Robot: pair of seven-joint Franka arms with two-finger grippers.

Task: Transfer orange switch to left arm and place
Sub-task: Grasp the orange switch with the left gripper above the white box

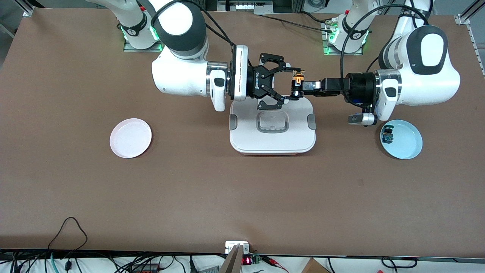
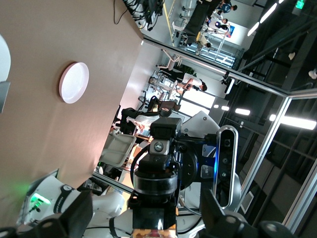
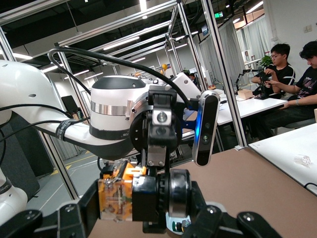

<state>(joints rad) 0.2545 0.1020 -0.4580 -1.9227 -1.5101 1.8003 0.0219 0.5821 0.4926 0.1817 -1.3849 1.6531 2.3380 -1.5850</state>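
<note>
Box point(image 1: 272, 129) stands mid-table, my one tall obstacle. My right gripper point(image 1: 293, 84) and left gripper point(image 1: 300, 84) meet nose to nose over box's robot-side edge, blocking air there. Pink plate point(image 1: 130, 137) toward right arm's end, blue plate point(image 1: 401, 139) toward left arm's end: low, passable above.

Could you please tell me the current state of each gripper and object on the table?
right gripper: shut on the orange switch, above the box.
orange switch: held in the air by the right gripper.
left gripper: open, its fingers either side of the orange switch.
box: lid on, resting on the table.
pink plate: flat on the table.
blue plate: holds a blue component.
</note>
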